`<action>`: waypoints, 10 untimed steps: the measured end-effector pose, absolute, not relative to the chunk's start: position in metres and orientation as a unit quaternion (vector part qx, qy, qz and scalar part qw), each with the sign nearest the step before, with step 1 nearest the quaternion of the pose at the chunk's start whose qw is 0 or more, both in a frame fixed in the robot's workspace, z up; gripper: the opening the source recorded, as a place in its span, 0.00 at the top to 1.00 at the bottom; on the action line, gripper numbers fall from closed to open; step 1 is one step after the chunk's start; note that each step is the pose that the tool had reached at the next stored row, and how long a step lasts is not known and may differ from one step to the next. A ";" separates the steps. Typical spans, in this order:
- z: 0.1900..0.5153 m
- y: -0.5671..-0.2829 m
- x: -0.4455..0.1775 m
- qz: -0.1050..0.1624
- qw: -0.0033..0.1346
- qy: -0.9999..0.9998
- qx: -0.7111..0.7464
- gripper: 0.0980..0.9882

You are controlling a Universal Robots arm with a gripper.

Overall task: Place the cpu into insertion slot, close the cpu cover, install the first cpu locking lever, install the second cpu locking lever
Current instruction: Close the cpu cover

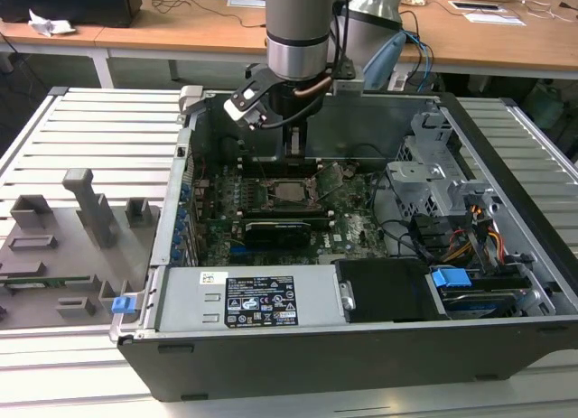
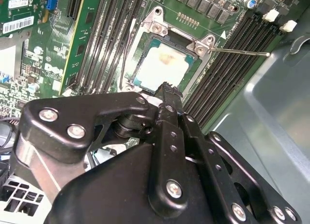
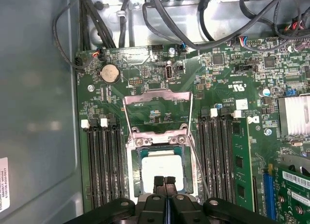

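Observation:
The cpu lies flat in the insertion slot, its silver top showing; it also appears in the second wrist view and in the exterior view. The cpu cover, a silver frame with a window, stands swung open past the slot's hinge end. One thin wire locking lever stands free beside the slot, and its rod sticks out sideways. My gripper hovers just over the cpu's near edge, fingers shut with nothing between them; it hangs over the slot in the exterior view.
The green motherboard lies in an open computer case. Black memory slots flank the socket on both sides. A black expansion card sits in front of the slot, with drive cages and cables at the exterior view's right.

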State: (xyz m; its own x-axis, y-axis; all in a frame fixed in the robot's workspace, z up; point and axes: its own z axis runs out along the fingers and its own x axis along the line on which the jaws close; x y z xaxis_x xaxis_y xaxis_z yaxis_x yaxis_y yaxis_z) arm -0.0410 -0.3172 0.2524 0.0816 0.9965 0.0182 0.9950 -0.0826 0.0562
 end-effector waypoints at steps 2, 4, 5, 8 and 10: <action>0.253 -0.317 -0.041 0.026 0.015 0.677 0.735 0.99; 0.254 -0.317 -0.041 0.025 0.015 0.677 0.735 0.99; 0.254 -0.316 -0.041 0.025 0.015 0.677 0.735 0.99; 0.256 -0.316 -0.041 0.025 0.016 0.677 0.735 0.99; 0.257 -0.316 -0.041 0.025 0.016 0.677 0.735 0.99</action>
State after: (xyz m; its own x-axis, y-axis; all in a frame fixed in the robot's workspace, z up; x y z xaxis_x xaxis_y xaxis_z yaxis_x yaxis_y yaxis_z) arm -0.0410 -0.3161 0.2572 0.0816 0.9966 0.0147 0.9950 -0.0823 0.0565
